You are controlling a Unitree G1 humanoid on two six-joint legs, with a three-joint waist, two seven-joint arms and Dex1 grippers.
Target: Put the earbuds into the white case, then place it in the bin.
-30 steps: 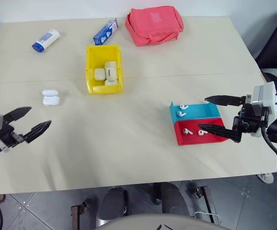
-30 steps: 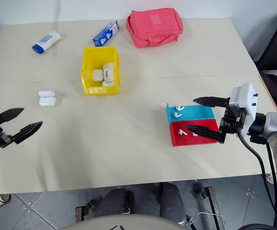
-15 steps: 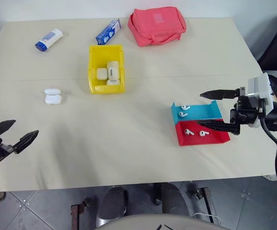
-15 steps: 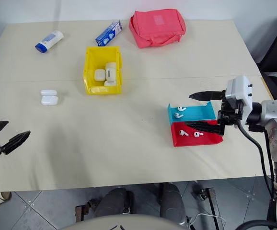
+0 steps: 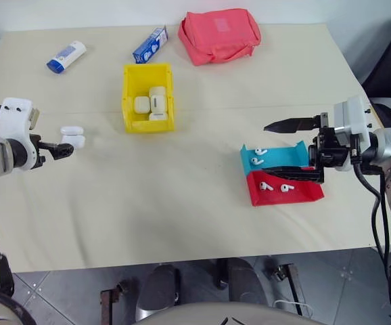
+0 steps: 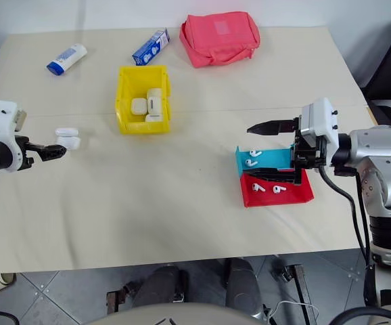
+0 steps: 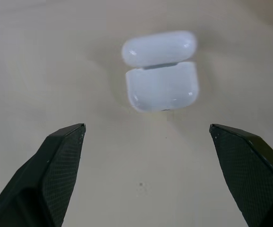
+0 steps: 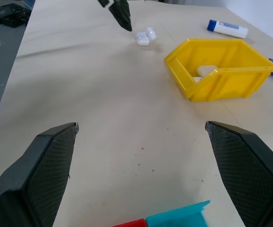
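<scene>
The white case [image 7: 160, 71] is lying open on the table [image 5: 182, 189], lid flipped back, at about nine o'clock from the table's middle and just ahead of the left gripper [image 5: 65, 150]; in the left wrist view it is sitting centred between the two black fingers, beyond their tips, with its long axis from body to lid running along the line the gripper is pointing; the left jaws are standing wide apart, holding nothing, and this arm is plainly the nearer one to the case. Over at three o'clock the right gripper [image 6: 274, 150] is hovering with its jaws spread apart and empty above the blue and red trays [image 5: 280, 177], where the earbuds [image 5: 274, 186] are lying, two in each tray, well apart from the case. Farther off, at about eleven o'clock, the bin [image 5: 148, 98] is standing, already holding several white cases.
</scene>
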